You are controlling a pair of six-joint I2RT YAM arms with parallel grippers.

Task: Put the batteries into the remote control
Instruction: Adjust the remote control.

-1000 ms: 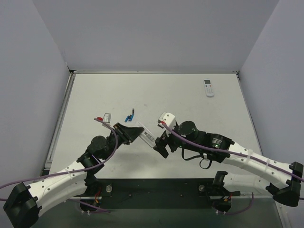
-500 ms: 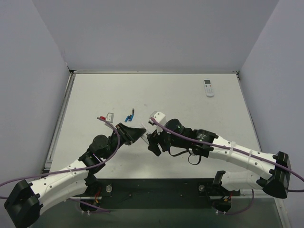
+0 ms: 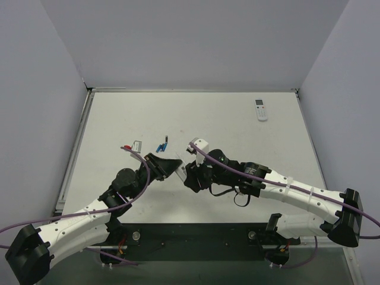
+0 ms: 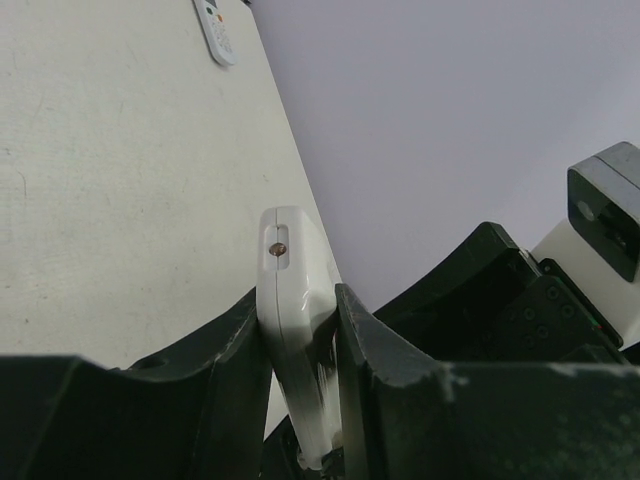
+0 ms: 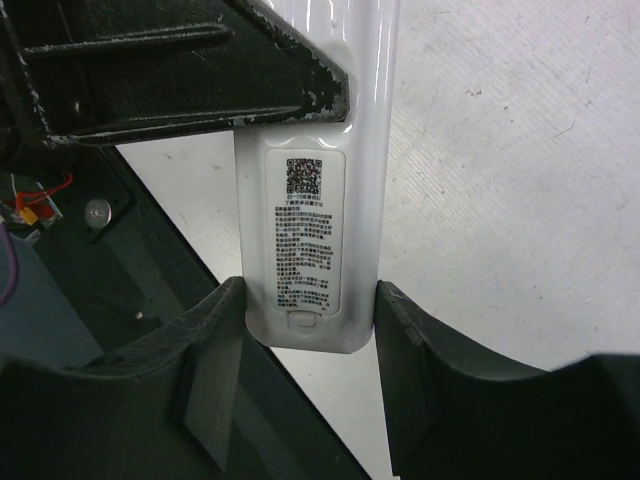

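Holding the remote control [image 4: 293, 290] raised off the table [image 3: 249, 148], the left gripper [image 3: 171, 166] clamps it front to back. One finger lies over the plain back face. The remote's long axis runs slantwise in the scene, more front to back than left to right, from the left gripper toward the right gripper [image 3: 189, 176]. The right gripper meets it end-on over the near half of the table.

In the right wrist view the back faces the camera. It carries a printed label with a square code, and below that a small latch tab at the end nearest the right arm. The right gripper's jaws stand narrow, one at each side edge of that end, with little or no gap. They most likely press on the casing.

The batteries [image 3: 161, 145] lie together on the table, just on the far side of both grippers and slightly nearer the left one. They are well apart from the rounder remote [image 3: 260, 110] at the far right.

Judgement: the battery cover appears to be in place. The next move therefore depends on the right jaws working at the latch end, along the long axis, while the left gripper supplies the hold.
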